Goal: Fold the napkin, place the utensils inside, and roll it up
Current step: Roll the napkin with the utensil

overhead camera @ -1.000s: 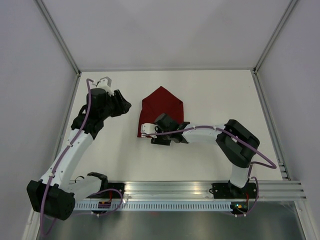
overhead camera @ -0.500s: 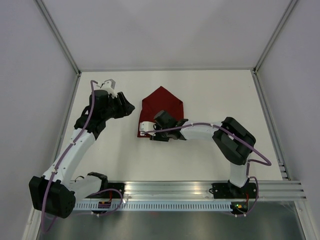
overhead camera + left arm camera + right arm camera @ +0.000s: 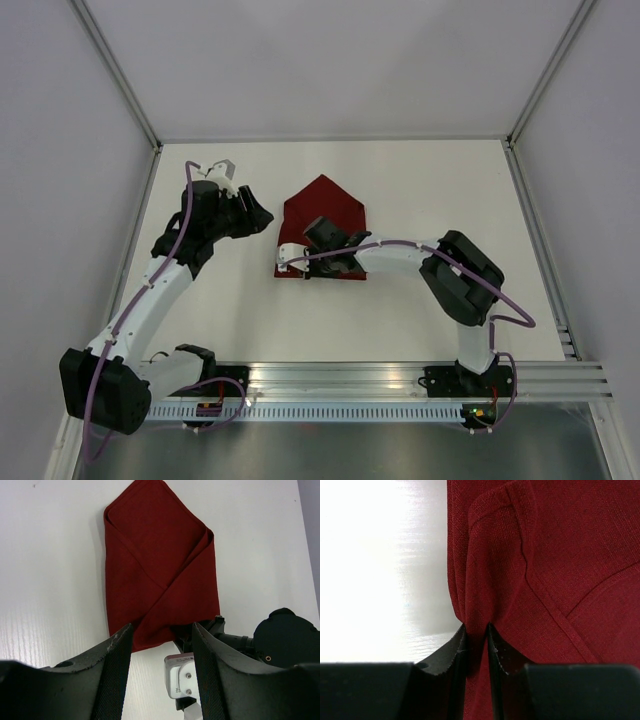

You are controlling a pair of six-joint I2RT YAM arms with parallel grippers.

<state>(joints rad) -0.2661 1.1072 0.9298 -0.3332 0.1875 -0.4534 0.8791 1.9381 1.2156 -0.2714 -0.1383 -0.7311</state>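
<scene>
From above, the napkin lies on the table folded into a pointed envelope, its tip away from me. My right gripper is low at the middle of the cloth's near edge. My left gripper hangs just beside the napkin's left edge and touches nothing.

From the left wrist, my left jaws stand spread with only air between them. Two flaps cross over the middle of the napkin. The right gripper sits at its near edge.

From the right wrist, the toothed pads are pressed together on a bunched ridge of cloth at the folded edge. I cannot tell how many layers they hold.

I judge the folding to be in hand, with the roll not begun. To do it well I would lift only a little, so the crossed flaps do not slide open. I would carry the edge straight across and lay it flat before letting go. Thin cloth may slip or drag the whole napkin, so the left gripper could pin the far side.
</scene>
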